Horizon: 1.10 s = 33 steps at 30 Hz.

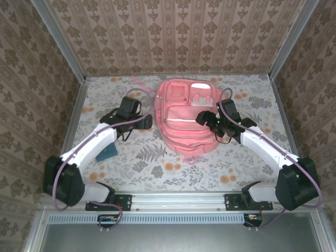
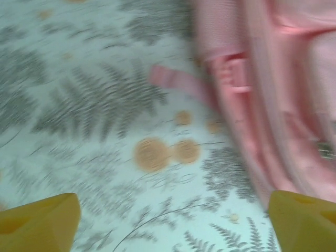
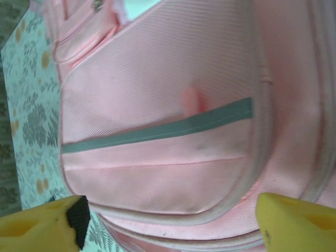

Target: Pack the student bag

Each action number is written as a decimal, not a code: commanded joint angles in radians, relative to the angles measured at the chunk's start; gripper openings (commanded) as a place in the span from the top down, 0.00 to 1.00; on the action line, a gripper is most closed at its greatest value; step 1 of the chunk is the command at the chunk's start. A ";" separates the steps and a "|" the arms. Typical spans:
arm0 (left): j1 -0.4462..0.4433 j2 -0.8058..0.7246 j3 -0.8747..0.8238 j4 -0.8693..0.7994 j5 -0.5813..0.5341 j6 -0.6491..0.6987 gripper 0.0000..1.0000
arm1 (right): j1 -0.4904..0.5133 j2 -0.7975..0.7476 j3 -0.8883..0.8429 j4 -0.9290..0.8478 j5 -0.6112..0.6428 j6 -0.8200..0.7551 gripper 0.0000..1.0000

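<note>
Bag [image 1: 185,128] lies flat, front up, mid-bench toward the far wall, on the floral bench [image 1: 100,97]. Left claw [image 2: 173,223] hangs over bare bench just beside the bag's edge, near a loose pink strap [image 2: 176,82], its fingers spread wide apart. Right claw [image 3: 168,220] hangs above the bag's front pocket with its grey stripe, fingers likewise wide apart, gripping nothing.

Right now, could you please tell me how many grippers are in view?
2: the left gripper over the tablecloth beside the student bag, the right gripper above its front; both open.
</note>
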<state>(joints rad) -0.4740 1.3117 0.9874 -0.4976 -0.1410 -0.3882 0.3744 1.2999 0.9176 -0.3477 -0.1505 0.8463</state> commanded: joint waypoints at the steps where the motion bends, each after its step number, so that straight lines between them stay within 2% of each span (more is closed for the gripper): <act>1: 0.096 -0.072 -0.110 -0.127 -0.095 -0.175 0.03 | 0.044 -0.034 0.025 -0.027 0.060 -0.086 0.12; 6: 0.224 -0.160 -0.267 -0.127 -0.030 -0.278 0.00 | 0.091 -0.012 0.052 -0.026 0.063 -0.105 0.09; 9: 0.292 -0.173 -0.326 -0.070 0.025 -0.286 0.00 | 0.117 0.013 0.070 -0.021 0.052 -0.106 0.09; 12: 0.345 -0.146 -0.343 -0.013 0.083 -0.279 0.00 | 0.139 0.034 0.088 -0.019 0.039 -0.103 0.08; 16: 0.369 -0.056 -0.325 0.016 0.117 -0.265 0.00 | 0.157 0.045 0.096 -0.021 0.038 -0.098 0.08; 22: 0.367 0.041 -0.323 0.061 0.188 -0.278 0.01 | 0.164 0.044 0.092 -0.025 0.043 -0.093 0.08; 26: 0.331 0.058 -0.331 0.090 0.239 -0.313 0.01 | 0.164 0.042 0.093 -0.027 0.049 -0.092 0.08; 29: 0.264 0.065 -0.326 0.122 0.297 -0.358 0.02 | 0.166 0.045 0.095 -0.029 0.060 -0.091 0.08; 33: 0.126 0.090 -0.287 0.146 0.310 -0.431 0.02 | 0.170 0.056 0.096 -0.024 0.061 -0.087 0.09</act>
<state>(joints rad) -0.2794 1.3670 0.6807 -0.3733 0.0628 -0.7326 0.5354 1.3426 0.9867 -0.3485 -0.1112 0.7616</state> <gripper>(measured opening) 0.982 0.913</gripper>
